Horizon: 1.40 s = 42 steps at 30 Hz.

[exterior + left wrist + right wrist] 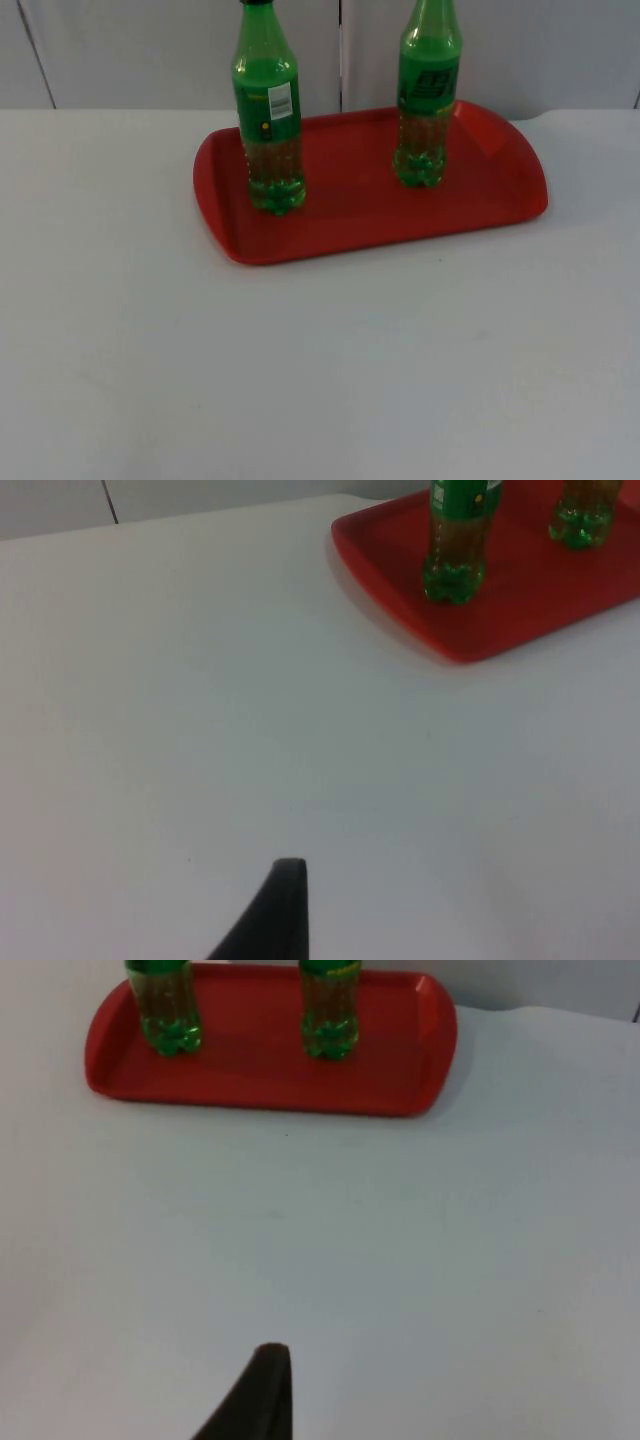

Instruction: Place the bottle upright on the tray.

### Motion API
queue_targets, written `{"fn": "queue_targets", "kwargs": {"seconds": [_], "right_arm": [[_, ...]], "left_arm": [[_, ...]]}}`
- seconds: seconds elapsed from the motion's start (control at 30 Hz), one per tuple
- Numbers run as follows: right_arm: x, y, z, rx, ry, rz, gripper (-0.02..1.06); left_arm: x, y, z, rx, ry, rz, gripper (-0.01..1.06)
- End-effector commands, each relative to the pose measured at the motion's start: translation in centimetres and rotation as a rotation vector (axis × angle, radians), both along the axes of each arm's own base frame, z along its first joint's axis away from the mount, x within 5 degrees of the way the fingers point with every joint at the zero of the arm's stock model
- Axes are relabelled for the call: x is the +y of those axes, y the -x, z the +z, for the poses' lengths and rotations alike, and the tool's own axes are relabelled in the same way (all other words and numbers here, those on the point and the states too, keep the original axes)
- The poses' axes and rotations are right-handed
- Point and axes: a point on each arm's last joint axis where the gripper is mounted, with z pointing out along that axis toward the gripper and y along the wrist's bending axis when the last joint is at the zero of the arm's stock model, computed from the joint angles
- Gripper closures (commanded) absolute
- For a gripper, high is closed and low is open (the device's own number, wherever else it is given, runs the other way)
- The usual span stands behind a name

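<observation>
A white, smooth worktop (320, 380) carries a glossy red plastic tray (350, 215), oblong with rounded corners and a shallow raised rim, set near the grey partition wall (150, 50). Two green plastic bottles stand upright on the tray, well apart from each other. The left bottle (268, 110) has a black cap and a white label patch on its side; the right bottle (428, 95) bears a darker green label. Both have clear lower bodies with brownish liquid and knobbly, lobed bases.

In the left wrist view, one black fingertip of the left gripper (270, 915) hangs over bare worktop, with the tray well ahead of it and nothing lying between. How far its fingers stand apart I cannot tell, and nothing is seen held.

In the right wrist view, a black fingertip of the right gripper (255, 1395) likewise sits above bare worktop, the tray and both bottles far beyond it. Its opening I cannot tell either.
</observation>
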Motion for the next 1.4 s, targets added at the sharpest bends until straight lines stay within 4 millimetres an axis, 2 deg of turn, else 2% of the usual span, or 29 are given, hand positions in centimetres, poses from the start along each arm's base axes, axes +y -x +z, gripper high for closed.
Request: {"fn": "queue_targets", "kwargs": {"seconds": [0.0,0.77,1.37], "right_arm": [[0.03,0.05,-0.06,-0.004,0.008,-0.03,-0.01],[0.23,0.06,-0.06,-0.002,0.009,-0.307,-0.01],[0.24,0.06,-0.06,-0.002,0.006,-0.313,-0.01]], "left_arm": [[0.02,-0.05,-0.05,-0.009,0.004,0.004,0.0],[0.02,-0.05,-0.05,-0.009,0.004,0.004,0.0],[0.02,-0.05,-0.05,-0.009,0.004,0.004,0.0]]}}
